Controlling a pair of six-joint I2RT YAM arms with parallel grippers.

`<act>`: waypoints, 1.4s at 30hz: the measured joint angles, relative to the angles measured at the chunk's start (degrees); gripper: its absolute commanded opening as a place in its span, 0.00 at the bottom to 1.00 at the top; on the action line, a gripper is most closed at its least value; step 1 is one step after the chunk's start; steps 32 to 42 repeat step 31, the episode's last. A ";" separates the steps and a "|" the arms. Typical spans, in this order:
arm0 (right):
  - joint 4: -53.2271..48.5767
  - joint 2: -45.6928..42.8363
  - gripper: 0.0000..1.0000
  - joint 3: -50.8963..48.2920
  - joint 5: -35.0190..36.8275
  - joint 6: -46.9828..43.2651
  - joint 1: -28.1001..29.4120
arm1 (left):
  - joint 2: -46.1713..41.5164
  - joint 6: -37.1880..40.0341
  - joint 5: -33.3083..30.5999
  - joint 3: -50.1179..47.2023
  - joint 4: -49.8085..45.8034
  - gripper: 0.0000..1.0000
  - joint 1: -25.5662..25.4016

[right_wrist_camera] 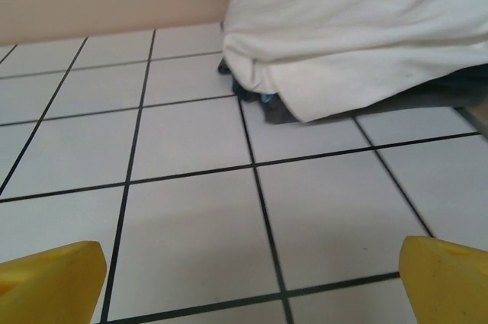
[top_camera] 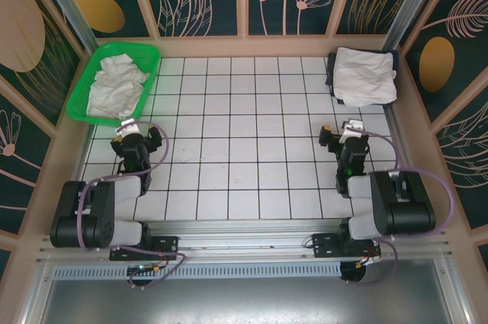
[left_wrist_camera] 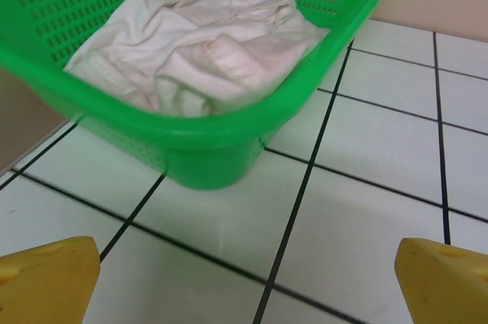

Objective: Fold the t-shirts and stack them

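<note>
Left hand (left_wrist_camera: 244,286) spread wide, empty, just short of the green basket (left_wrist_camera: 229,129). Right hand (right_wrist_camera: 244,286) also spread, empty, well across the desk (top_camera: 229,164) from the basket. Crumpled t-shirts (left_wrist_camera: 206,42) are bunched inside the basket, count unclear. A folded shirt (top_camera: 364,74) is on dark folded cloth, far across from the basket. Risks: the pinch takes two tangled shirts at once, or a finger catches the rim and drags the light basket.

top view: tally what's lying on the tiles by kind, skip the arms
green basket: 1
white t-shirt heaps: 2, crumpled heap in the basket, folded pile far right; shirts per heap unclear
dark folded cloth layer under the folded pile: 1, pieces in it unclear
total: 4
</note>
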 measured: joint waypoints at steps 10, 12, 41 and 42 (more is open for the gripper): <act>13.25 5.73 0.99 -3.21 -4.72 0.96 -2.32 | 5.68 5.05 11.13 -0.96 15.15 0.99 0.66; 13.53 5.77 0.99 -2.64 -5.49 1.51 -3.30 | 6.54 5.70 12.57 -3.34 18.82 0.99 0.66; 14.80 5.77 0.99 -2.47 -5.53 1.62 -3.30 | 6.99 6.93 14.62 -4.15 23.41 0.99 0.66; 14.80 5.77 0.99 -2.47 -5.53 1.62 -3.30 | 6.99 6.93 14.62 -4.15 23.41 0.99 0.66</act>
